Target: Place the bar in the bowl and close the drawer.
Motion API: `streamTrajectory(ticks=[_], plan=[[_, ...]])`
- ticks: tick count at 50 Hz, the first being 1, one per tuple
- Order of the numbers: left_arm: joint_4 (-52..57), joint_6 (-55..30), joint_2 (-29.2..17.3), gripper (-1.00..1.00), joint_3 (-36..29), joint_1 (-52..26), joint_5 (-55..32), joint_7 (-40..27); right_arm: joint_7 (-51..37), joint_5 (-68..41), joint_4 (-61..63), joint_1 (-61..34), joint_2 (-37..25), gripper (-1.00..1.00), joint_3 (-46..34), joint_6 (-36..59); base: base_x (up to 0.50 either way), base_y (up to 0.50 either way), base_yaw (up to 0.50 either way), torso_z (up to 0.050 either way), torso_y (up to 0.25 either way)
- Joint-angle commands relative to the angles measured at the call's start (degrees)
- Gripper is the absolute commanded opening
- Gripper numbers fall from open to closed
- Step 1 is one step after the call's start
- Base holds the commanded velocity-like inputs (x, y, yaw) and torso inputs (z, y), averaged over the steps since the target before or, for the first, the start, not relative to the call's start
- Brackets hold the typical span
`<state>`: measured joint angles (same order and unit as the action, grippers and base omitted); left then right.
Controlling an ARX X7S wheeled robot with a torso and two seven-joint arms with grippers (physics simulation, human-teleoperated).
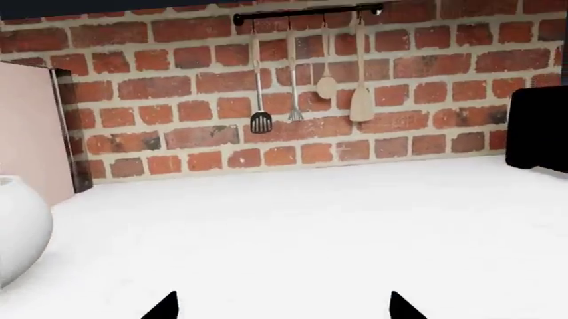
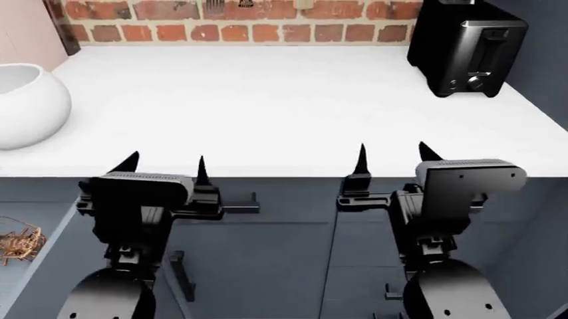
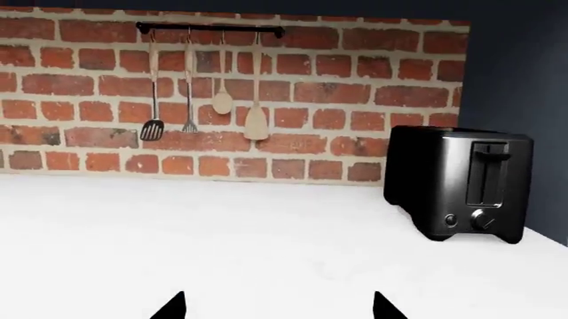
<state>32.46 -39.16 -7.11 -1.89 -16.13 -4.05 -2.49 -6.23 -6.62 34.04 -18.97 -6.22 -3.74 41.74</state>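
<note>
Both hands, left (image 2: 165,164) and right (image 2: 390,154), spread apart, empty, parked at counter (image 2: 266,100) edge. White bowl (image 2: 26,93) at counter's far left, awaiting bar. Bar visible in open drawer at lower left.

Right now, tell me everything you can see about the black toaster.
The toaster is a glossy black box with rounded edges. One end face carries a vertical lever slot, a round knob and a small button below. It stands upright on the white counter, at its far right near the brick wall. Nothing else touches it.
</note>
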Motion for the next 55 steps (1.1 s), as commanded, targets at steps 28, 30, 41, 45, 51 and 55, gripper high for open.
streamTrajectory(ticks=[28, 30, 41, 45, 51, 55], plan=[[6.02, -16.11, -3.63, 1.00, 1.83, -17.45, -3.95, 0.69, -0.12, -4.61, 5.68, -20.79, -2.52, 1.00, -1.80, 21.32, -0.13, 0.07, 0.00, 0.050, 0.000], [6.24, -16.86, -3.94, 1.00, 1.65, -18.30, -4.03, 0.74, -0.10, -4.43, 4.28, -21.90, -2.60, 1.00, -2.50, 20.93, -0.28, 0.20, 0.00, 0.050, 0.000], [6.08, -25.78, -6.83, 1.00, -0.07, -31.45, -4.77, 1.93, 2.10, -6.38, 0.46, -33.33, -3.02, 1.00, -3.06, 25.30, -0.16, 0.35, 0.00, 0.027, 0.000], [6.09, -28.47, -9.04, 1.00, -0.96, -34.73, -4.52, 2.42, 2.90, -7.05, 0.32, -36.56, -3.93, 1.00, -3.55, 27.99, 0.00, 0.48, 0.00, 0.000, 0.000], [6.33, -31.65, -11.71, 1.00, -2.28, -38.48, -4.30, 3.06, 3.74, -7.90, 0.71, -39.88, -5.19, 1.00, -4.15, 31.69, 0.00, 0.50, 0.00, 0.000, 0.000], [6.64, -32.97, -12.92, 1.00, -2.41, -39.98, -4.13, 3.17, 4.14, -8.36, 0.37, -41.07, -5.48, 1.00, -4.15, 32.66, 0.00, 0.50, 0.00, 0.000, 0.000]])
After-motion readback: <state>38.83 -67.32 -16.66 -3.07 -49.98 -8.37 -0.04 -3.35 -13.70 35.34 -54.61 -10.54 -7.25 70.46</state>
